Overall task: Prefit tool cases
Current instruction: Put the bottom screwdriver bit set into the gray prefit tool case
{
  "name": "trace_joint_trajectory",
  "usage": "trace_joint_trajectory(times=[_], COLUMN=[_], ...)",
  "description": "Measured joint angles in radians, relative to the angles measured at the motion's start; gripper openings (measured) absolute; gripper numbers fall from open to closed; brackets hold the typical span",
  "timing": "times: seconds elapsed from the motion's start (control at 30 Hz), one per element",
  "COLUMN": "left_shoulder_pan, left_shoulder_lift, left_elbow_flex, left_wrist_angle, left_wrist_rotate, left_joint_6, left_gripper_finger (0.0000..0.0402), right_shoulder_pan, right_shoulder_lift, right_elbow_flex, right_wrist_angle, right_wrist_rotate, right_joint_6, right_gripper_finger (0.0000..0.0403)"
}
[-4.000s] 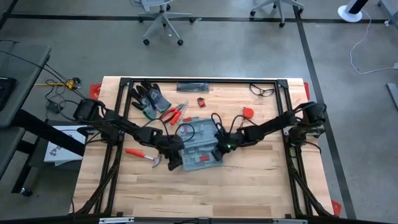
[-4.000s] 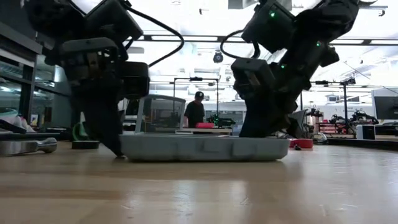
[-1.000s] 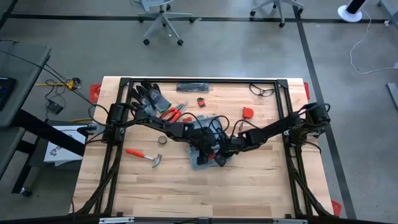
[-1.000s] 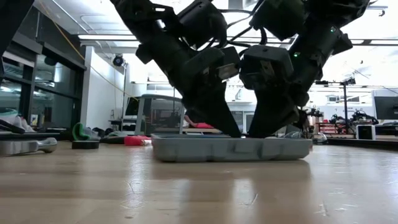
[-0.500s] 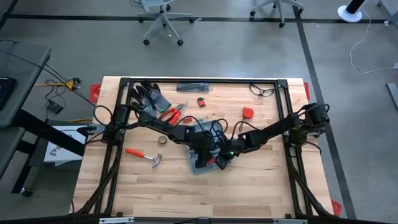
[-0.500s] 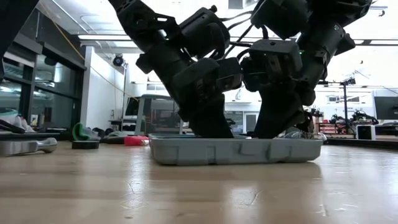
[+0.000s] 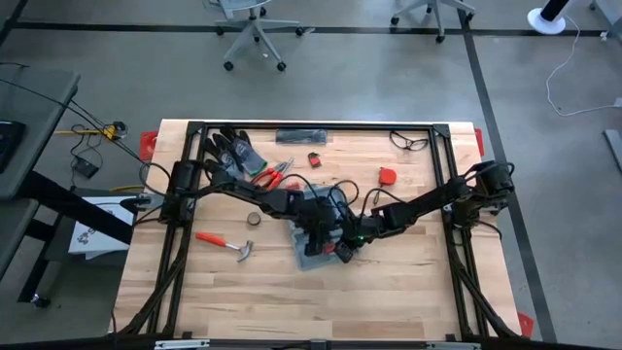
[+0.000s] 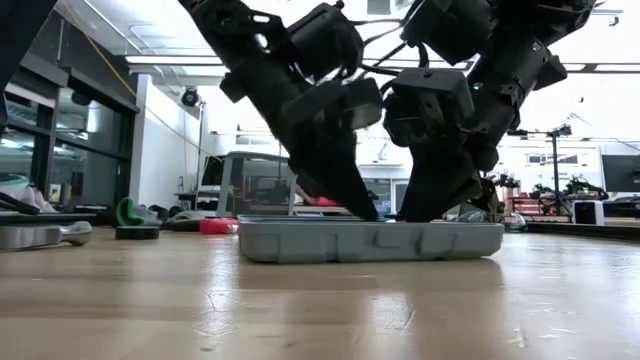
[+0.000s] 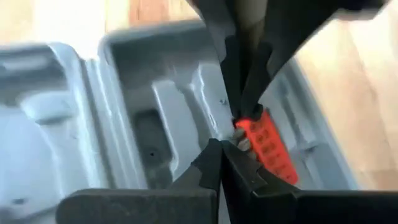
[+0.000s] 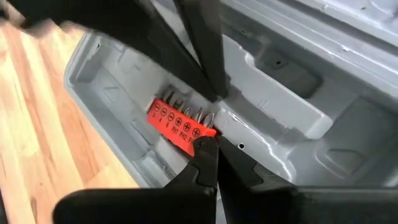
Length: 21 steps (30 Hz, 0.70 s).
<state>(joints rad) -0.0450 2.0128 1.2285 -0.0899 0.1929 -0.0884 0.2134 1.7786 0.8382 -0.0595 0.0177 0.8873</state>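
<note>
The blue-grey tool case (image 7: 309,255) lies open and flat on the wooden table, its moulded recesses facing up (image 10: 292,106). A red bit holder (image 10: 177,124) with several bits lies in a recess near one end wall. My left gripper (image 9: 219,146) and my right gripper (image 10: 208,142) are both shut and slant down into the case from opposite sides. Their tips meet at the bit holder. In the low view both stand inside the tray (image 8: 370,241). My left gripper's shut tips (image 9: 214,152) stand close beside the bits' ends (image 9: 240,138), slanting down from the table's left; I cannot tell whether they touch. My right gripper's shut fingertips (image 10: 205,146) rest against one end of the red holder (image 10: 198,132), slanting down from the table's right. The holder lies in its recess.
Dark gloves (image 7: 231,154) and red pliers (image 7: 270,177) lie at the far left. A red-handled hammer (image 7: 225,243) and a tape roll (image 7: 254,220) lie left of the case. Glasses (image 7: 410,142) and a red piece (image 7: 388,176) lie at the far right. The near half of the table has room.
My left gripper has moved sideways, in from the left to the bit holder, at about the same height. The case has shifted a little on the table under the two tips and settled again. My left gripper has closed; my right gripper stays shut.
</note>
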Motion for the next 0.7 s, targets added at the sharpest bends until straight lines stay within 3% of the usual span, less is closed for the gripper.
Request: trace_joint_trajectory(times=[0.27,0.47,0.7], left_shoulder_pan=[-0.029,-0.096,-0.094], left_shoulder_lift=[-0.053,-0.049,-0.033], left_elbow_flex=[0.007,0.003,0.002], left_wrist_angle=[0.018,0.014,-0.033], left_wrist_rotate=[0.006,-0.040,-0.051], left_joint_6=[-0.038,-0.049,-0.049], left_gripper_finger=[0.0000,0.0000,0.0000], right_shoulder_pan=[-0.001,-0.013,-0.018], right_shoulder_lift=[0.002,0.003,-0.006], right_elbow_flex=[0.000,-0.001,-0.003], right_wrist_angle=[0.008,0.037,0.084], right_wrist_rotate=[-0.002,-0.007,0.017], right_joint_6=[0.002,0.003,0.025], right_gripper_finger=[0.0000,0.0000,0.0000])
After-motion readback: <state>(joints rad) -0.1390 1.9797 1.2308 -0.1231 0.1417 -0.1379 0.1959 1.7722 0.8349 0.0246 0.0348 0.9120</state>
